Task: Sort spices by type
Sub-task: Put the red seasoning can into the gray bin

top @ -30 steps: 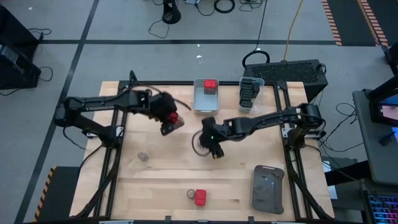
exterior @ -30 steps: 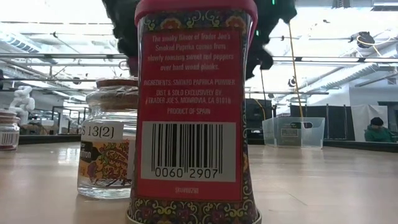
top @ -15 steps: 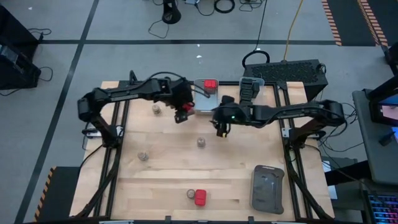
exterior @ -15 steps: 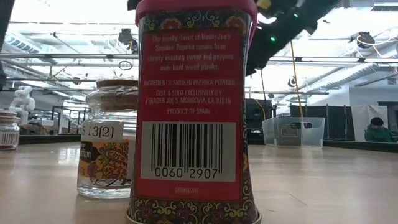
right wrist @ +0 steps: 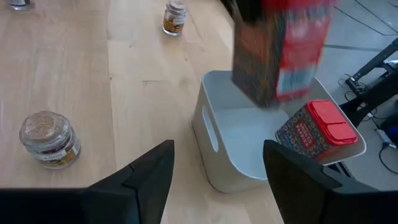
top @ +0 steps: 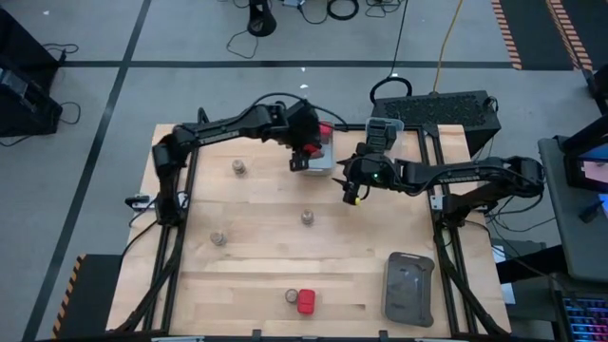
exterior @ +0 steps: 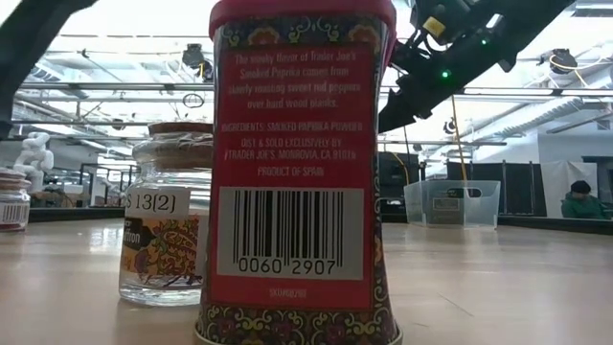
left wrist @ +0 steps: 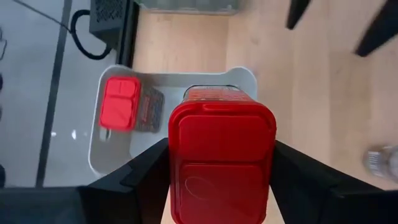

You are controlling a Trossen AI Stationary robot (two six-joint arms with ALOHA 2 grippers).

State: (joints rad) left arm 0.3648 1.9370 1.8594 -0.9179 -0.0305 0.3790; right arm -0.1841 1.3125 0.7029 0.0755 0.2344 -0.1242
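My left gripper point(top: 304, 158) is shut on a red-capped spice tin point(left wrist: 222, 160) and hangs over the grey bin point(top: 313, 156) at the table's far edge. Another red-capped tin point(left wrist: 120, 103) lies in that bin. My right gripper point(right wrist: 217, 180) is open and holds nothing, just right of the bin point(right wrist: 214, 140). Round tan-topped jars stand on the table at left point(top: 238, 167), middle point(top: 307, 217) and lower left point(top: 218, 238). One more jar point(top: 292, 297) and a red tin point(top: 306, 303) stand near the near edge. Dark containers point(top: 378, 141) sit in the clear bin. My left gripper pinches the red-capped tin between its two fingers point(left wrist: 144, 175), one on each side of the tin's upper part point(left wrist: 176, 163) just under the cap. The fingers come from above, pointing down. The tin point(right wrist: 278, 53) hangs lifted clear over the grey bin, slightly tilted.
A flat dark grey tray point(top: 409, 289) lies at the table's near right. In the low view the near red tin point(exterior: 299, 163) and its neighbour jar point(exterior: 169, 230) fill the foreground. Bare wood lies between the jars in the middle of the table.
My left gripper has carried the red-capped tin from the table's left middle toward the far edge, to above the grey bin. My right gripper has moved from the round jar at the table's middle toward the far right; that jar stays standing there.
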